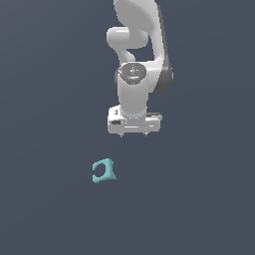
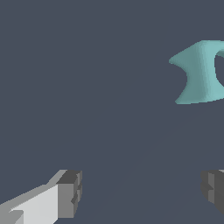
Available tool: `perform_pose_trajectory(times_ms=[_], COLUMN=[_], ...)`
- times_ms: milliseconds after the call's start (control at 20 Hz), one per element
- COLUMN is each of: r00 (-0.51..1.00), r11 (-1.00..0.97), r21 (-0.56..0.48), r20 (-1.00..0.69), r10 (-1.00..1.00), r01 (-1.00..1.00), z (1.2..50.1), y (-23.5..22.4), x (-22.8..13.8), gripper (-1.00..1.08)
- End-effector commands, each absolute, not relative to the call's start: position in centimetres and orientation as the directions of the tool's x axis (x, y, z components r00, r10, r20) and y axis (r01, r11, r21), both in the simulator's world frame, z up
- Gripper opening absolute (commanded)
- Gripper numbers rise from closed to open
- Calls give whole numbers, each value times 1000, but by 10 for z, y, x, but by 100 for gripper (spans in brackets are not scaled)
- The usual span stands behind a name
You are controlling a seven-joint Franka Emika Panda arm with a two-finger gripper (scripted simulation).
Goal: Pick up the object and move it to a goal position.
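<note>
My claw (image 1: 133, 134) hangs spread wide and empty, well apart from the teal object (image 1: 104, 171) lying on the floor (image 1: 45, 209) at about seven o'clock from it in the exterior view, so descending uncentred could nudge that chunky piece away.

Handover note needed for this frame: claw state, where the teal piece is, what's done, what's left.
Claw: open, empty; both fingertips show in the wrist view, wide apart.
Teal piece: lying on the dark floor, apart from the claw, toward the exterior view's left and nearer the camera.
Done: nothing grasped.
Left: align over the piece, descend, grip, carry to goal. No goal marker visible.
</note>
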State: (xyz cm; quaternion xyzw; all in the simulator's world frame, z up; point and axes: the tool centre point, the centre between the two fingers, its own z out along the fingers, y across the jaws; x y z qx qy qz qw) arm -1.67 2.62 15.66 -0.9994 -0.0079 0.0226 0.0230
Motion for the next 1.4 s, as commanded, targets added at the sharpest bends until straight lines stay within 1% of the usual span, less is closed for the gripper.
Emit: perform_pose_trajectory(times_ms=[0,300,600,1100,1350], r00=[999,999,998,992,987], r11=[-999,-999,-998,-992,-987], r21=[-47,-46,-41,-22,-11], r20=[-45,-42,-34,-13,-6], r10=[18,27,51,127,161], r01=[16,25,50,127,161], z=[157,154,145,110,92], y=[27,21,5,-51,-79], x=[-17,-10,9,58,76], gripper=[100,100,100,100,100])
